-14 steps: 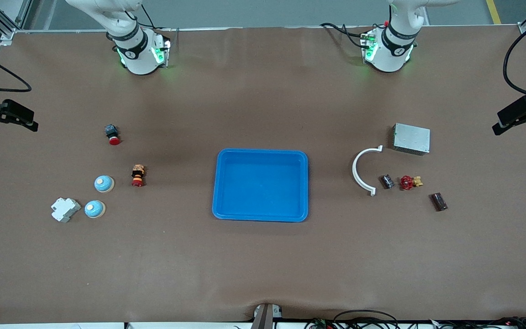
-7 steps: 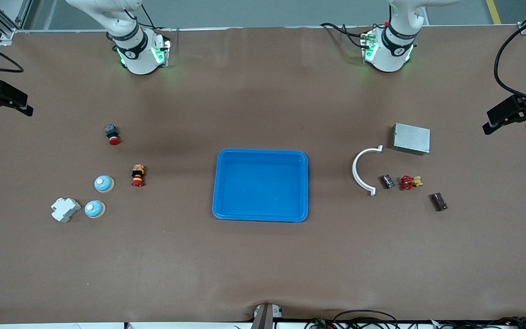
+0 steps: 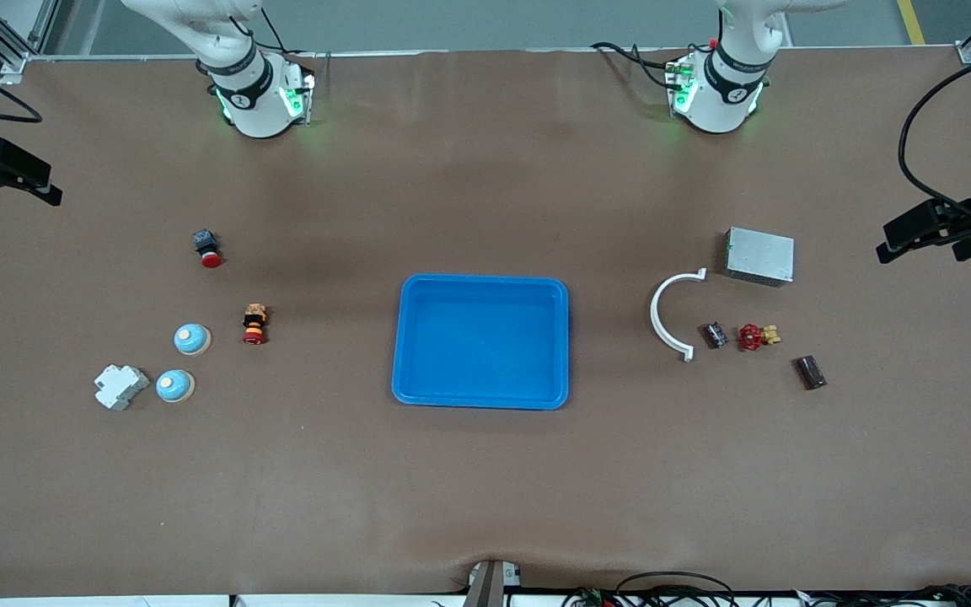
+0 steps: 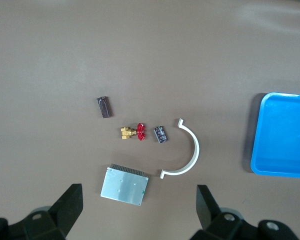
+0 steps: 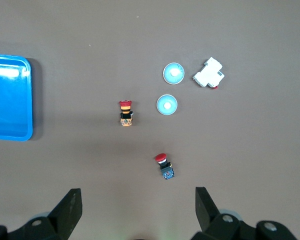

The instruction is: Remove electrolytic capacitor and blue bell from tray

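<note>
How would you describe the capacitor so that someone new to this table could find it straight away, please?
From the blue tray, look toward the left arm's end of the table to the white curved bracket. The capacitor lies between the bracket's open side and the red-handled brass valve. It is the small dark cylinder with pale markings, shorter than the brown block.

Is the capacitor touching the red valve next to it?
Apart. The left wrist view shows brown table between the capacitor and the red valve; the front view shows the same gap.
</note>
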You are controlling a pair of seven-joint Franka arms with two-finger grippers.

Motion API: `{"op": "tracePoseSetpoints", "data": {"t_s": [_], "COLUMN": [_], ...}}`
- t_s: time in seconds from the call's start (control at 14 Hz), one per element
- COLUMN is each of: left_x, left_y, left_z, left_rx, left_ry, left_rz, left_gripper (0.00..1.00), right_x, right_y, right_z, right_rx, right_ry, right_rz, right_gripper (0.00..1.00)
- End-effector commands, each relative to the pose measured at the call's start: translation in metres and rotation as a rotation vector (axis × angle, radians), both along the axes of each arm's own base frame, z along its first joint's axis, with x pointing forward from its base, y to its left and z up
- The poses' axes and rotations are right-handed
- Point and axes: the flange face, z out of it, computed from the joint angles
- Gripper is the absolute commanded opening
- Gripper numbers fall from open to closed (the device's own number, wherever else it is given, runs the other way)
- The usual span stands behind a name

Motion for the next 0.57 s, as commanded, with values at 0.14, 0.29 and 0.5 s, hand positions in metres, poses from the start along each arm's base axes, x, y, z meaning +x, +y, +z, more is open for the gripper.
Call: {"op": "tracePoseSetpoints", "data": {"t_s": [0.14,0.29,0.5], "left_x": [-0.02,-0.031,-0.033], "left_y": [0.002,0.0,-0.001], "left_z": [0.001,0.002,-0.004], "left_rx": [0.017,0.018,0.075], "left_ry": [-0.027,0.032,0.079], "left_rz": [-0.02,-0.026,-0.037], "left_gripper": [1.0,1.0,1.0], "right_x": [-0.008,-0.007,-0.007], "right_y": [-0.001,-0.001,-0.003], "right_z": [0.006,0.006,0.004], "right_rx": [0.016,0.017,0.021], "right_ry": [-0.006,-0.006,-0.007], "right_rz": [-0.011,-0.009,-0.011], "right_gripper": [1.0,1.0,1.0]}}
